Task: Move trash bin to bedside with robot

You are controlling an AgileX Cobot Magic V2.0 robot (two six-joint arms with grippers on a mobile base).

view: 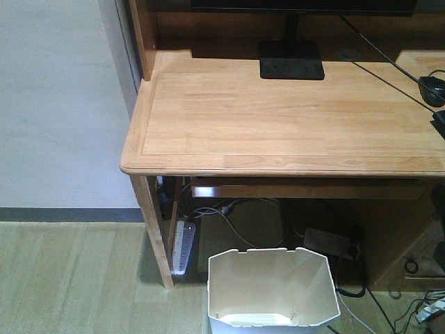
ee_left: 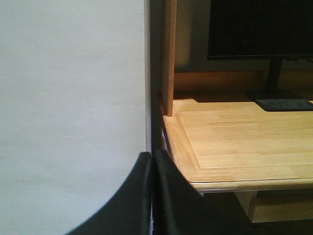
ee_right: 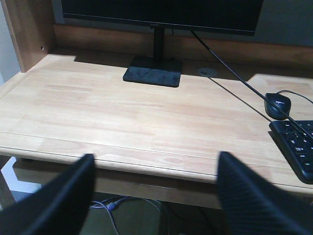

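The white faceted trash bin [view: 268,289] stands on the floor in front of the wooden desk [view: 278,118], low in the front view. Its mouth opens toward the camera and I see nothing inside. No bed or bedside shows in any view. My left gripper [ee_left: 151,155] is shut, its two black fingers pressed together, held in the air beside the desk's left corner in front of the white wall. My right gripper [ee_right: 155,159] stands wide open with nothing between its fingers, level with the desk's front edge. Neither gripper shows in the front view.
A monitor on a black stand [view: 292,67] sits at the back of the desk, with a mouse [ee_right: 277,105] and keyboard [ee_right: 296,147] to the right. A power strip [view: 182,245] and loose cables [view: 243,209] lie under the desk. The white wall [ee_left: 73,98] is on the left.
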